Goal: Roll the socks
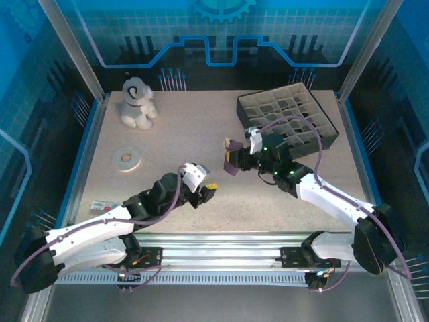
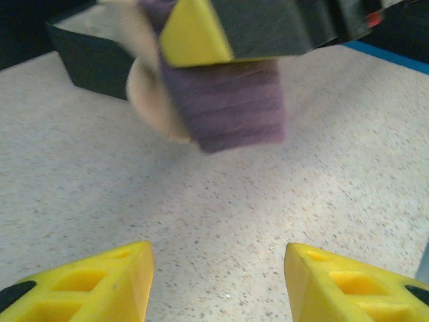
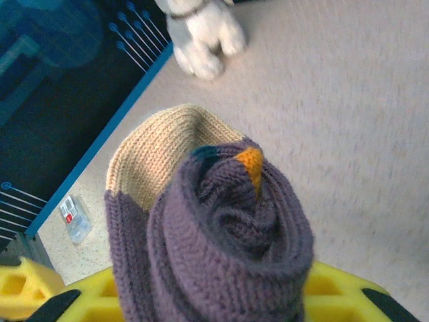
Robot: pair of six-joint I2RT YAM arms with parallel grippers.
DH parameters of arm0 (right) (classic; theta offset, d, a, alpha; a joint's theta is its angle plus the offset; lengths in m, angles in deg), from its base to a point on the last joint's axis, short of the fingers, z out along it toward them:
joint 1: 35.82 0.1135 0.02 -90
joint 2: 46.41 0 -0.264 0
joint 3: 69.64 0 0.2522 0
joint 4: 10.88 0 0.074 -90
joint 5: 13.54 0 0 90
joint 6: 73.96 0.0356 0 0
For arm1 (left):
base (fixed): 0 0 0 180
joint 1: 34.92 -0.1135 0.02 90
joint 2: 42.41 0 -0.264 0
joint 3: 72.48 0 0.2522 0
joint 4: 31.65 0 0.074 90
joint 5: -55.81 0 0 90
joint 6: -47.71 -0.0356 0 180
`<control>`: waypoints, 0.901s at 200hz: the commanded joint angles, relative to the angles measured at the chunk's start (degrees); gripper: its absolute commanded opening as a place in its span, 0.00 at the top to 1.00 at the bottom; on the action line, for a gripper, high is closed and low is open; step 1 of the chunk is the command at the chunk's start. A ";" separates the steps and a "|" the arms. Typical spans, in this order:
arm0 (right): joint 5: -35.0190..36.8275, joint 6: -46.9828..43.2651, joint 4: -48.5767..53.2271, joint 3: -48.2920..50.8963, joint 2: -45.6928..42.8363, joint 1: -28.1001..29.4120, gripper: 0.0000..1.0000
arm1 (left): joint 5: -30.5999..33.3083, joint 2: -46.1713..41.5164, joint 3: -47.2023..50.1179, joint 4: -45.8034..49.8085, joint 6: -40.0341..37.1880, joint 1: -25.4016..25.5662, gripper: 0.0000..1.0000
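Note:
The socks are wound together into one purple roll, held up off the table near its middle by my right gripper, which is shut on it. In the right wrist view the roll stands between the yellow fingers, showing a tan toe, an orange tip and a bit of navy. My left gripper is raised, near and to the left of the roll, apart from it. Seen from the left wrist, its jaws are open over bare table, with the socks hanging ahead.
A white and grey plush toy sits at the back left. A black divided tray stands at the back right, just behind the right gripper. A white ring and a small packet lie on the left side.

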 commanded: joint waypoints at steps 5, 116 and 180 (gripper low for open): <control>-2.71 -15.19 -0.02 -3.46 -3.81 -2.31 1.00 | 2.75 -1.74 1.17 1.05 1.71 -2.05 0.48; -5.40 -24.16 -1.72 -14.11 10.48 -29.30 1.00 | -20.35 29.81 -23.26 -1.72 12.47 -13.60 0.52; -4.75 -31.79 -18.08 -14.59 22.67 -31.36 1.00 | -21.27 55.12 -47.34 0.15 18.86 -13.93 0.49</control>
